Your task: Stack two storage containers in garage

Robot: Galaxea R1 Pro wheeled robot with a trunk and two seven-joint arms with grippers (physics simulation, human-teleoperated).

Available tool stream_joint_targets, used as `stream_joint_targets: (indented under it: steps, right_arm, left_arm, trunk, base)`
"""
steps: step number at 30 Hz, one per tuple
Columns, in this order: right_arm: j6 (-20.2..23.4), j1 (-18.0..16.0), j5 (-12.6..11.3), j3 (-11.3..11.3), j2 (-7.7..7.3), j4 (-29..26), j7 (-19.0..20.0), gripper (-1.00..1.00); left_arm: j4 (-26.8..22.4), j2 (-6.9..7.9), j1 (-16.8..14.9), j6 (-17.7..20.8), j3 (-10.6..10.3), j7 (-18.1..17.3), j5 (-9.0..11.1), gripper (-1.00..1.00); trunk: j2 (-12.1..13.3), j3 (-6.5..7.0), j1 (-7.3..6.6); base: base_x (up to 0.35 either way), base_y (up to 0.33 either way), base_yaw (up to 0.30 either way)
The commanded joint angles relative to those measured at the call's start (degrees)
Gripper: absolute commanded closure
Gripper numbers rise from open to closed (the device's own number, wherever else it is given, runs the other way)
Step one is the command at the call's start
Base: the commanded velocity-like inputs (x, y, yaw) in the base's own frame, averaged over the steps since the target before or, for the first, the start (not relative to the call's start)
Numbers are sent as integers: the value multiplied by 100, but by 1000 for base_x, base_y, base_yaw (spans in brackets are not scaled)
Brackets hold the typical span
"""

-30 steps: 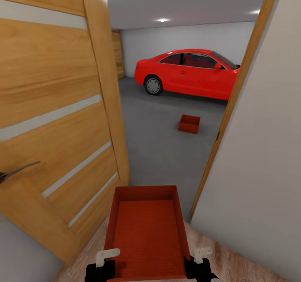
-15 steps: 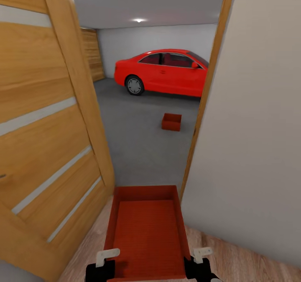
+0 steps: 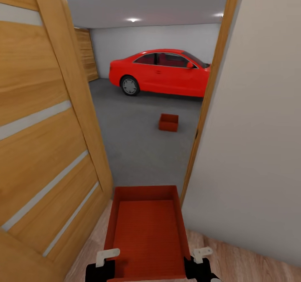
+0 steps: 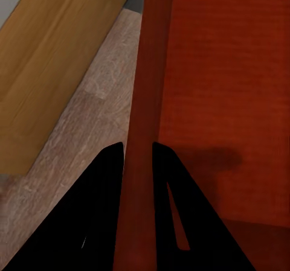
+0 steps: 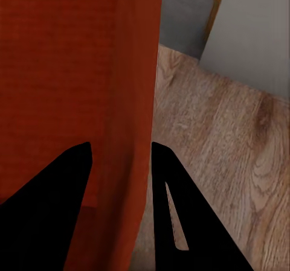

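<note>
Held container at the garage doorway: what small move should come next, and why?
Probably roll straight ahead through the doorway. Both the left gripper and the right gripper clamp the side walls of the held container, the other container already sits on the garage floor, and the open door and white wall flank the gap closely.

Orange-red ribbed container (image 3: 144,227) (finely lined base), glossy red car (image 3: 161,73), mottled grey floor (image 3: 133,144).

A narrow doorway opens ahead between the open wood-panelled door (image 3: 46,139) and a plain grey wall (image 3: 255,139). Beyond it, dark grey concrete floor (image 3: 138,144) lies open, apart from a small orange-red bin (image 3: 168,122) and a glossy red car (image 3: 161,72) behind it.
</note>
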Motion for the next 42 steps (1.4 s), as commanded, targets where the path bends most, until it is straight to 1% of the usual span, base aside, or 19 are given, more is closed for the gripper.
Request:
stream_joint_targets:
  steps: [1,24,28,42]
  right_arm:
    - [-172,-4,31,-55,96,-18,71,100]
    - [-172,-4,31,-59,96,-19,71,100]
    - [-172,-3,31,-55,96,-18,71,100]
    - [-172,-4,31,-55,96,-18,72,100]
  left_arm:
    - [209,-6,-1,45,-37,57,11,100]
    - [209,-6,-1,43,-35,57,11,100]
    - [209,-6,-1,37,-35,57,11,100]
    - [209,-6,-1,36,-36,57,11,100]
  trunk:
    - [-11,-10,5]
    - [-11,-10,5]
    - [-11,-10,5]
    - [-11,-10,5]
  base:
    - [234,235,0]
    - [236,235,0]
    - [96,91,-13]
    - [4,4,-245]
